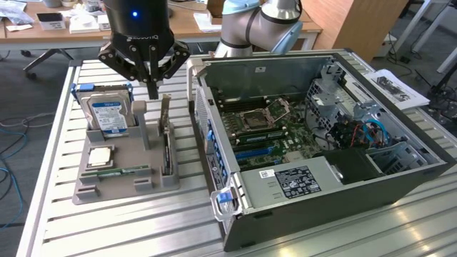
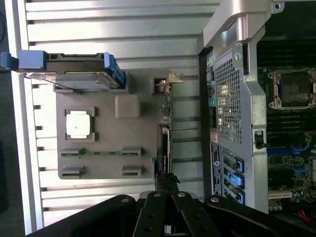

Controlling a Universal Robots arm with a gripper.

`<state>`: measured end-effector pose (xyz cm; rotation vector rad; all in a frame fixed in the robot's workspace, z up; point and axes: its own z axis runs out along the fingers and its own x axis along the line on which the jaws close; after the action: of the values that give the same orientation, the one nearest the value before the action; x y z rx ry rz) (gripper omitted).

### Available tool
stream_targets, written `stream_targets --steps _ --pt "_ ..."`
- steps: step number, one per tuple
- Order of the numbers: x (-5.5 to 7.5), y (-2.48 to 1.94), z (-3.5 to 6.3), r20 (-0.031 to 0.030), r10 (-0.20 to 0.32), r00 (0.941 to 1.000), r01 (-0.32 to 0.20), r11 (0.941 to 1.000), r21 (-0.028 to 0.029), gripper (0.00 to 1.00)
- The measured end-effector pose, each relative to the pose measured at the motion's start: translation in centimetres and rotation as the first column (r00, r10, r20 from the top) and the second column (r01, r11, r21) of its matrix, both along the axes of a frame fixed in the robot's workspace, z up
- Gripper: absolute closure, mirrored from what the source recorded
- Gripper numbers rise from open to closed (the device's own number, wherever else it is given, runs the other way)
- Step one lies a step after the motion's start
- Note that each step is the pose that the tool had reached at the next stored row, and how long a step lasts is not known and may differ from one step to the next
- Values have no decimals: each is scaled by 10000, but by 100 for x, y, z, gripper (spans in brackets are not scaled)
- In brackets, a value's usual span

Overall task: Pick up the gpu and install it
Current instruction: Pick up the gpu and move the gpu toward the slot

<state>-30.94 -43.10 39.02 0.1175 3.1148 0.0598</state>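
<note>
Clenched on nothing, the jaws of the gripper (image 2: 166,183) hang just over the gpu (image 2: 165,140), which the wrist view shows edge-on in its slot of the grey holder (image 2: 106,145), while the exterior view shows it upright between the hard drive (image 1: 107,113) and the open computer case (image 1: 321,211) on the slatted surface (image 1: 143,225).

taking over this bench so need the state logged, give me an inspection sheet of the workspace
surface: slatted metal table, grey holder on it
job's things: gpu standing on edge in the holder; open computer case beside it
clutter: hard drive, processor chip, memory stick in the holder
grippers: gripper shut, holding nothing, over the gpu
cables: blue and red cables inside the case; loose cables on the floor
surroundings: desk behind, papers past the case
</note>
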Motion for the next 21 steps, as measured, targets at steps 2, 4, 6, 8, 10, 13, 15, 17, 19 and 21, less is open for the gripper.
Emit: stream_targets --steps 2,4,6,8,10,13,15,17,19,21 --pt "0 0 0 0 0 10000 0 10000 -1 89" --pt "0 0 0 0 0 10000 0 10000 -1 89" --pt "0 0 0 0 0 10000 0 10000 0 89" --pt "0 0 0 0 0 10000 0 10000 0 89" --pt "0 0 0 0 0 10000 0 10000 0 83" --pt "0 0 0 0 0 10000 0 10000 0 71" --pt "0 0 0 0 0 10000 0 10000 0 65" --pt "0 0 0 0 -1 10000 1 10000 0 59" --pt "0 0 0 0 0 10000 0 10000 0 53" --pt "0 0 0 0 0 10000 0 10000 0 53"
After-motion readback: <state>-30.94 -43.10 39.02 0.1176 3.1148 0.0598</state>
